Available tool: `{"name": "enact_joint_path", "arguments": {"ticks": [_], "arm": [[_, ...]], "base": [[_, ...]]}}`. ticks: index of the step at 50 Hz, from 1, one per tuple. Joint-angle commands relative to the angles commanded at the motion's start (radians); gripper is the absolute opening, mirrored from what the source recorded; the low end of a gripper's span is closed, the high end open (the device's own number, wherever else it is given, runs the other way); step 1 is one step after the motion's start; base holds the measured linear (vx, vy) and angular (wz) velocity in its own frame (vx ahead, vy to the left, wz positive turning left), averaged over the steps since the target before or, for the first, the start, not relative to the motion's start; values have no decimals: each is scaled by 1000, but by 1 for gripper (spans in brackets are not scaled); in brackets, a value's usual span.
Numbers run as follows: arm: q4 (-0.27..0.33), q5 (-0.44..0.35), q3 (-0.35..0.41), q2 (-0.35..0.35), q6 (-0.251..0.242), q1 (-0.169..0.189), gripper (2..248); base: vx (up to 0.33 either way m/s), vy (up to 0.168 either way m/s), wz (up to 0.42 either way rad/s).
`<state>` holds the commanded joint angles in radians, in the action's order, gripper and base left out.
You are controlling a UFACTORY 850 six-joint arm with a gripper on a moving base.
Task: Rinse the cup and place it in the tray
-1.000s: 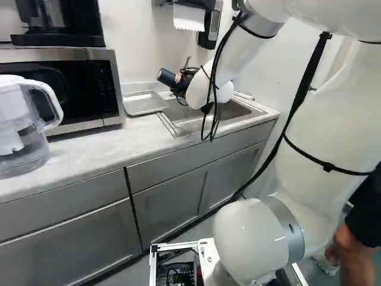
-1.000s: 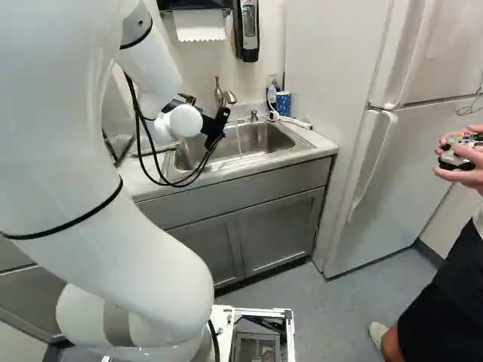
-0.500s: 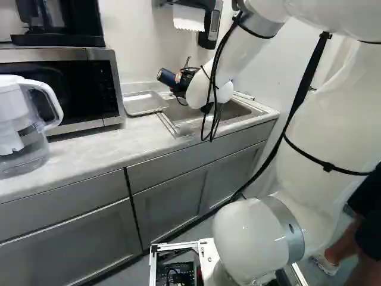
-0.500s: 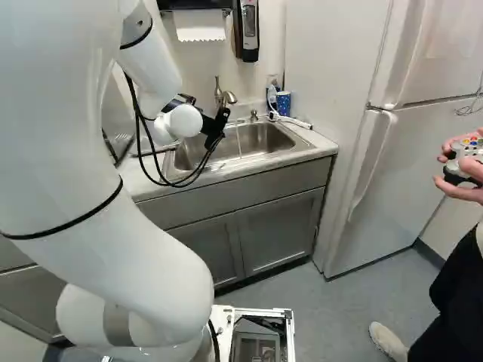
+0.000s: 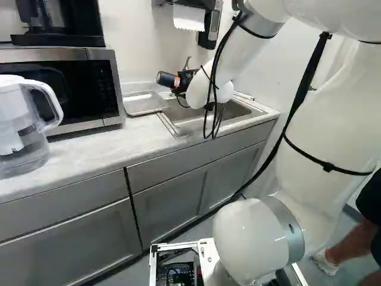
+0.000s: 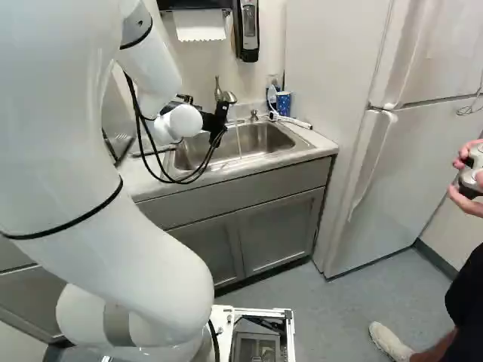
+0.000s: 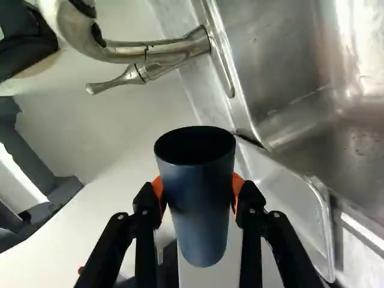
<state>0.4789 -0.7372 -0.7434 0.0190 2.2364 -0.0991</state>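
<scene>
In the left base view my gripper point(image 5: 180, 81) is over the sink's back left area, and the dark blue cup point(image 5: 166, 79) lies sideways in it. The wrist view shows the gripper point(image 7: 198, 187) shut on the cup point(image 7: 201, 210), an orange pad against either side; the cup's dark mouth is visible. A metal tray point(image 5: 143, 103) rests on the counter left of the sink point(image 5: 244, 111); its rim shows beside the cup in the wrist view. The faucet point(image 6: 229, 96) stands at the sink's back, a thin stream-like line under its spout.
A microwave point(image 5: 77, 89) and a clear pitcher point(image 5: 24, 128) stand on the counter left of the tray. A blue patterned cup point(image 6: 283, 102) and a white cord are at the sink's back right corner. A paper towel dispenser point(image 6: 200, 24) hangs above.
My gripper has turned slightly with the cup, which lies closer to level in the left base view. The base has not moved.
</scene>
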Motion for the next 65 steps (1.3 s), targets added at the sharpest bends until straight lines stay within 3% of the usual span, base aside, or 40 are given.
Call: {"name": "enact_joint_path", "arguments": {"ticks": [38,65], "arm": [[-2,0,0,0,-399,0,124],[-54,0,0,0,-683,0,124]], "base": [[0,0,0],[0,0,0]]}}
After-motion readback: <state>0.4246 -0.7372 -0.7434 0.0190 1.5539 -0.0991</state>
